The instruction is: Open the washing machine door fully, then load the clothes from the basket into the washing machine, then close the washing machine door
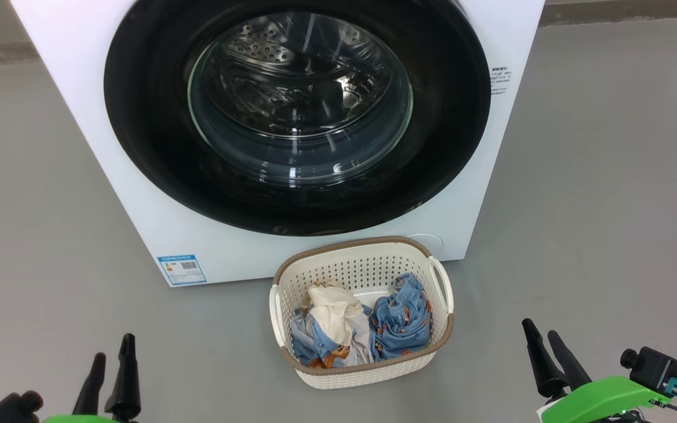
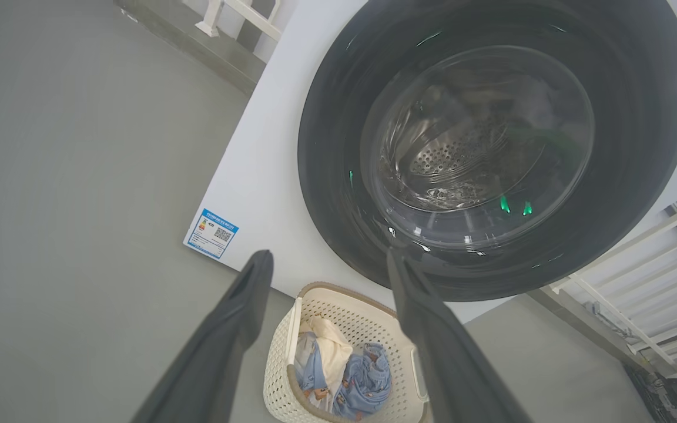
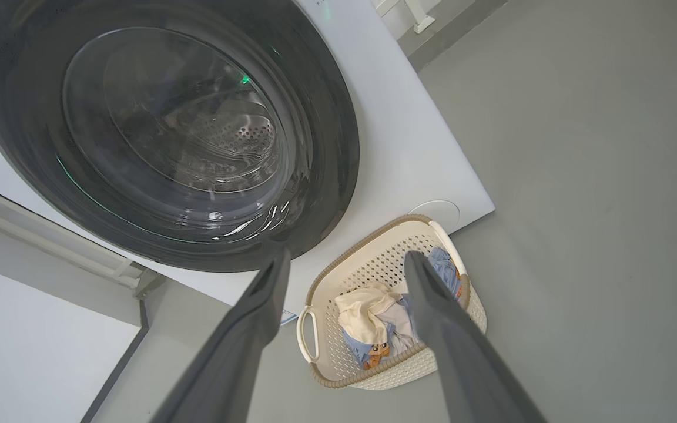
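The washing machine door (image 1: 297,202) is shut; left gripper (image 1: 114,349) and right gripper (image 1: 540,329) both stand spread, empty. Better to hook its rim edge and swing wide, clearing the near basket (image 1: 350,242)

The washing machine (image 1: 227,252) stands on the floor (image 1: 33,235) at the back, facing the robot. The washing machine door (image 1: 297,111) lies flat against its front, in the middle. A label (image 1: 181,269) sits at the front's lower left corner and a small round cap (image 1: 426,241) at its lower right. The basket (image 1: 368,267) stands on the floor just before the machine, under the door's lower edge and a little right of its middle, its far rim near the cap. The clothes (image 1: 368,329) lie in the basket. The left hand (image 1: 114,346) is well to the basket's left and the right hand (image 1: 540,327) well to its right, both nearer the robot, touching nothing
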